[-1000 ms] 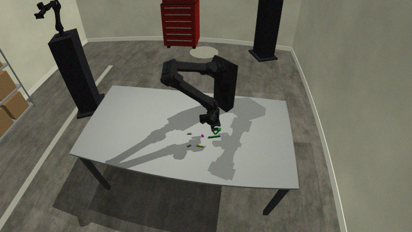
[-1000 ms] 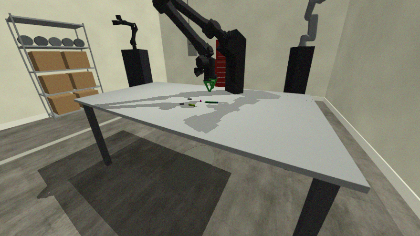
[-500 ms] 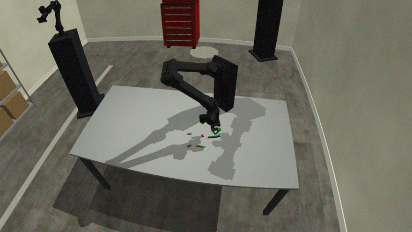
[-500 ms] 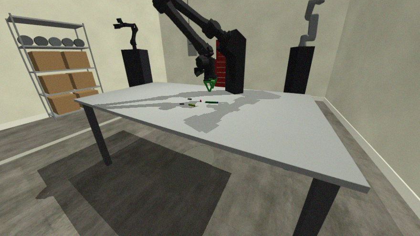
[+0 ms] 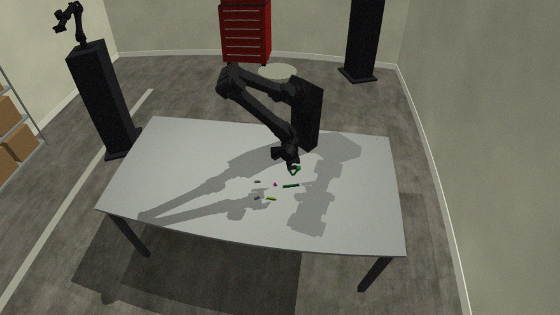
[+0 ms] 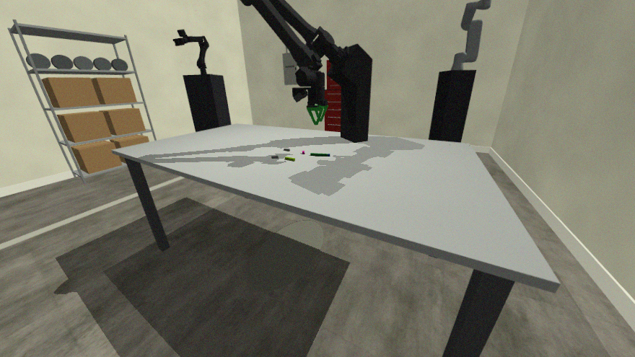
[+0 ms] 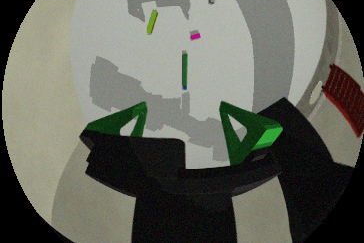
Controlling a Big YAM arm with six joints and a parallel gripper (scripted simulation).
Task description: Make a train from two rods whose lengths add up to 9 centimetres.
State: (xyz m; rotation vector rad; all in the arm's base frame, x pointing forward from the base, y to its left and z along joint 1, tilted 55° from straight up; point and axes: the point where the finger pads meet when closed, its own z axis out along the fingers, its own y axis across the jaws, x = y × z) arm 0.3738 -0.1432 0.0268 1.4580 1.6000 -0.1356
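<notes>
A green rod (image 5: pixel 289 185) lies flat on the white table, with a small blue rod (image 5: pixel 297 184) at its end, in line with it and seemingly touching. The pair also shows in the wrist view, the green rod (image 7: pixel 185 66) with the blue rod (image 7: pixel 185 88) at its near end. My gripper (image 5: pixel 294 168) hangs above the table just behind the blue end, fingers wide open and empty; it also shows in the exterior view (image 6: pixel 317 115) and in the wrist view (image 7: pixel 182 123). A magenta rod (image 5: pixel 275 184) lies a short gap off the green rod's other end.
A lime rod (image 5: pixel 270 198) and two grey rods (image 5: pixel 256 181) (image 5: pixel 256 198) lie left of and in front of the pair. The arm's black base pedestal (image 5: pixel 307 113) stands at the table's back edge. Black pillars and a red tool chest stand on the floor beyond.
</notes>
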